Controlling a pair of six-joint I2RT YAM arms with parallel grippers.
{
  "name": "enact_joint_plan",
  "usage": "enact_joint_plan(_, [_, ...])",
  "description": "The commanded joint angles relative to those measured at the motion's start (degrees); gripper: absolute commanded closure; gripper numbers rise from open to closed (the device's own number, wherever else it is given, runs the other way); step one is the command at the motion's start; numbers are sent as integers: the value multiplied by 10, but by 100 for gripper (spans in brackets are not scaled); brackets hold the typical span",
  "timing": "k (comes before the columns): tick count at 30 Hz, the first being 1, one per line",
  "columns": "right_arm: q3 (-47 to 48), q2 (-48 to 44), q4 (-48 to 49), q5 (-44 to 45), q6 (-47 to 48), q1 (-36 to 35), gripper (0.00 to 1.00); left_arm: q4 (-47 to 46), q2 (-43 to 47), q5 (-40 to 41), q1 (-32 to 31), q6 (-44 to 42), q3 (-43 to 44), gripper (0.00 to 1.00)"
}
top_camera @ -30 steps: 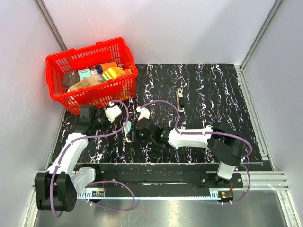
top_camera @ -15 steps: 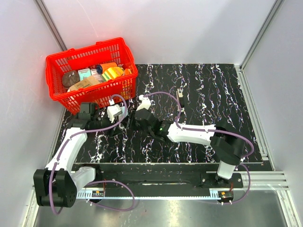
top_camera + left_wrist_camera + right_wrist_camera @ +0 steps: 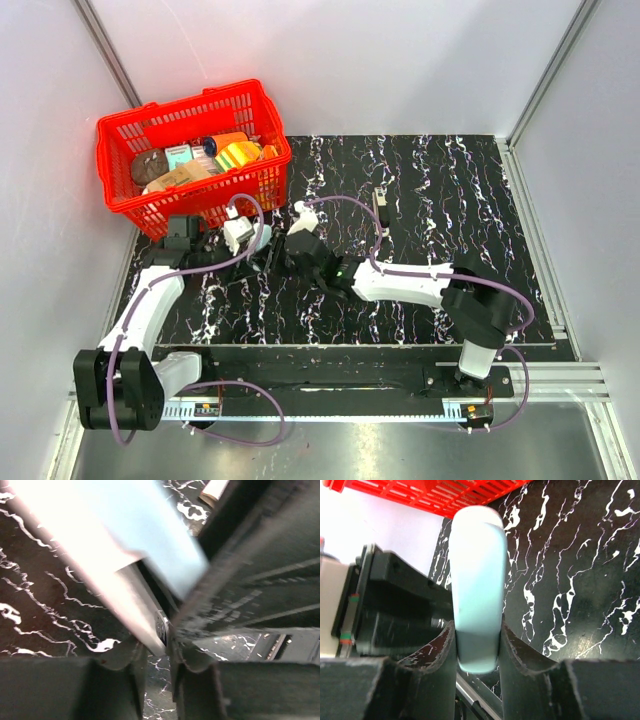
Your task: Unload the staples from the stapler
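Your right pincer (image 3: 476, 652) is closed tight on the pale blue stapler (image 3: 475, 580), with one finger pressing each side of its rounded top cover. Your left pincer (image 3: 157, 652) is closed almost fully on the end of the stapler's silver metal rail (image 3: 127, 600). The stapler is held between the two pincers over the left part of the black marbled surface (image 3: 450, 200), just in front of the red basket (image 3: 118, 195) of packaged goods.
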State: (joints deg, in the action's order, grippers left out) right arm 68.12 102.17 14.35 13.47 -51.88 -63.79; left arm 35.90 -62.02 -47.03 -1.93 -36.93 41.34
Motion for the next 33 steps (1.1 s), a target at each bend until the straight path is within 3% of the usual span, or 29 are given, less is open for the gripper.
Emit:
enact_joint_plan(1, [-13,-17,59,-26,-20,-7,100,-59,-8,-11,16,5,16,87])
enact_joint_plan(3, [-31,-27,62,-22,-23,-7,100,-64,-12,-6,19,1,14,94])
enact_joint_plan(7, [-48,-29,67,-35,-27,-7,100,-65,-14,-3,34,0,14,98])
enact_joint_plan(24, [-149,-72,48,-109,13,-7,100,-127,32,111,34,-53,-15,100])
enact_joint_plan(33, [-133,-83,-19,-174,145,-12,100,-196,37,163,33,-102,-28,100])
